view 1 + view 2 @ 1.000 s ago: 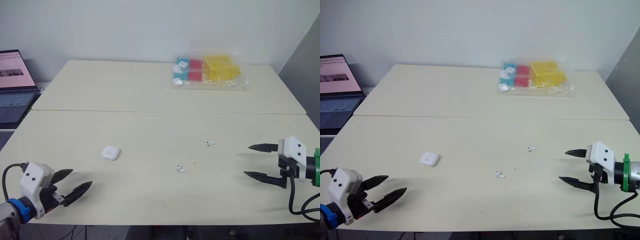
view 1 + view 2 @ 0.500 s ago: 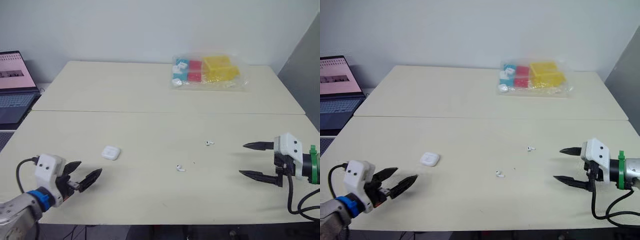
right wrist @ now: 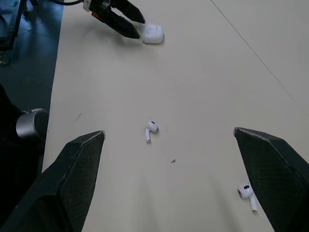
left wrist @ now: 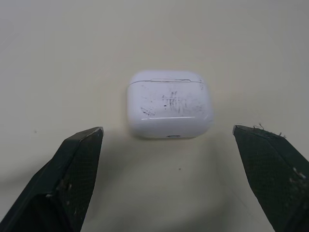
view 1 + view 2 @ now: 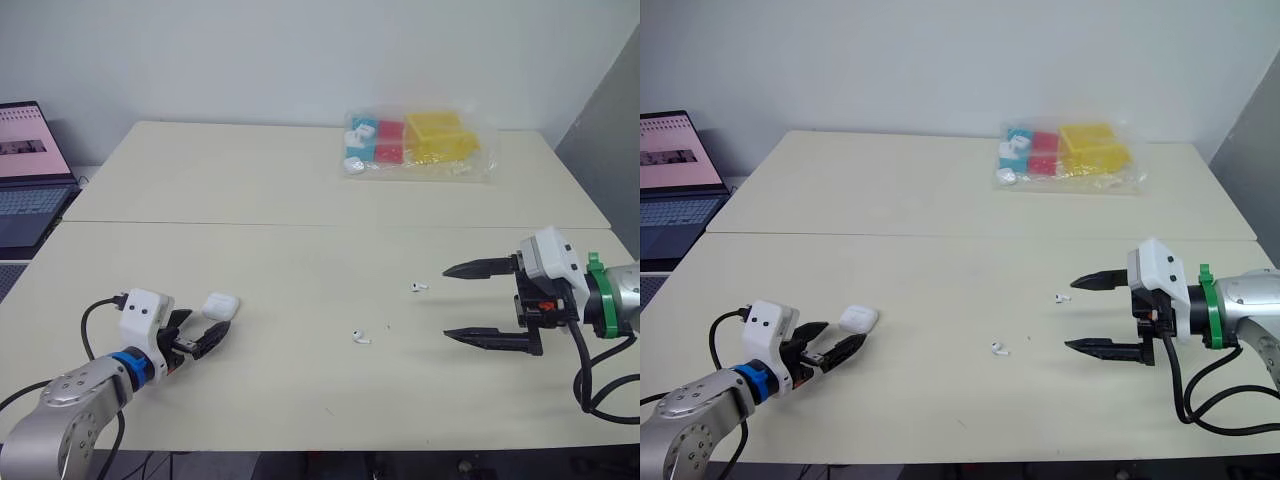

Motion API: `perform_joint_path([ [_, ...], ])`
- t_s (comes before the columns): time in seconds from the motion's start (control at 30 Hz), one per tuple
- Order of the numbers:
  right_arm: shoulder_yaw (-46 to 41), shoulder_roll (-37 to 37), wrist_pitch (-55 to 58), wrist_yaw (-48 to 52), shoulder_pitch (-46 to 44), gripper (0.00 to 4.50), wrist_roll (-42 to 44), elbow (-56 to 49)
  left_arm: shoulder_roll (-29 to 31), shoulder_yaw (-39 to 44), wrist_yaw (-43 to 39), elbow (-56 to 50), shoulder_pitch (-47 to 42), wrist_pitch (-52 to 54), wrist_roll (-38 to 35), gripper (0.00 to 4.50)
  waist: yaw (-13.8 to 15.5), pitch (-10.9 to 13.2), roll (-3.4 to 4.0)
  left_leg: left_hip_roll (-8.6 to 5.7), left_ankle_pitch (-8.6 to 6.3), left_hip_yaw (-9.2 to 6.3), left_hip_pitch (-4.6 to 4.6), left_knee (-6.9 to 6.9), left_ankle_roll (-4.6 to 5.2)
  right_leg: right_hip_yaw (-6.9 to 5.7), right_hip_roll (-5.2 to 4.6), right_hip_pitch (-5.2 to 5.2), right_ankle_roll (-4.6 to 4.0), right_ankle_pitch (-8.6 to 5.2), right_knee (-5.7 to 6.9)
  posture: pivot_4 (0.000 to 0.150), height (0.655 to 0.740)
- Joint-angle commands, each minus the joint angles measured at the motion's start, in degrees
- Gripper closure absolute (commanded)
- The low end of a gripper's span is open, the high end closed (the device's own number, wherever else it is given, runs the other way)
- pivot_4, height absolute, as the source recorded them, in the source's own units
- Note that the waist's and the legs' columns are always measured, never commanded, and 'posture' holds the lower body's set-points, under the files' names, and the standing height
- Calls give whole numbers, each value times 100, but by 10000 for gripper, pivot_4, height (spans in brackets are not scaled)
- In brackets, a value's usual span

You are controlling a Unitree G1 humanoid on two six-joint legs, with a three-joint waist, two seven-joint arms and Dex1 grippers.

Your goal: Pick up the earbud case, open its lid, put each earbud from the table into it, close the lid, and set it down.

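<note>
The white earbud case [image 5: 221, 304] lies lid shut on the cream table [image 5: 300, 180], left of centre. My left gripper [image 5: 208, 326] is open just short of the case. In the left wrist view its fingertips [image 4: 82, 145] stand either side of the case [image 4: 169, 104] without touching it. Two white earbuds lie loose: one [image 5: 419, 286] right of centre, the other [image 5: 360, 336] nearer the front edge. My right gripper [image 5: 445, 302] is open and empty, a short way right of both earbuds. The right wrist view shows the earbuds [image 3: 150, 130] [image 3: 247, 193] ahead of it.
A clear plastic bag [image 5: 415, 142] of yellow, red and blue boxes lies at the table's back, right of centre. An open laptop [image 5: 30, 170] stands off the table's left side. A seam [image 5: 330, 224] crosses the table between front and back halves.
My left gripper has moved forward and right up to the earbud case, still open. My right gripper has moved left toward the earbuds, still open.
</note>
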Motion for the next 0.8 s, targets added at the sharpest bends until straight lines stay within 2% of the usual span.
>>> perform_joint_path([
  [0.03,50,-62,4,-22,-259,179,81,-164,92,-198,-22,196,-209,-30,163,0,0,0,0,1,0,0,0,0,0,0,0,0,0,0,0,1500,7400],
  [0.67,780,208,-186,66,-877,179,-108,-11,181,-927,-432,1014,-932,-102,586,0,18,-2,9,-1,0,-2,6,2,0,-1,-7,6,6,4,3,1500,7400],
  [0.8,869,277,-230,69,-964,0,-167,44,197,-1020,-510,1079,-941,-111,648,8795,19,-3,12,-1,0,-1,6,2,0,-1,-8,6,6,4,2,1500,7400],
])
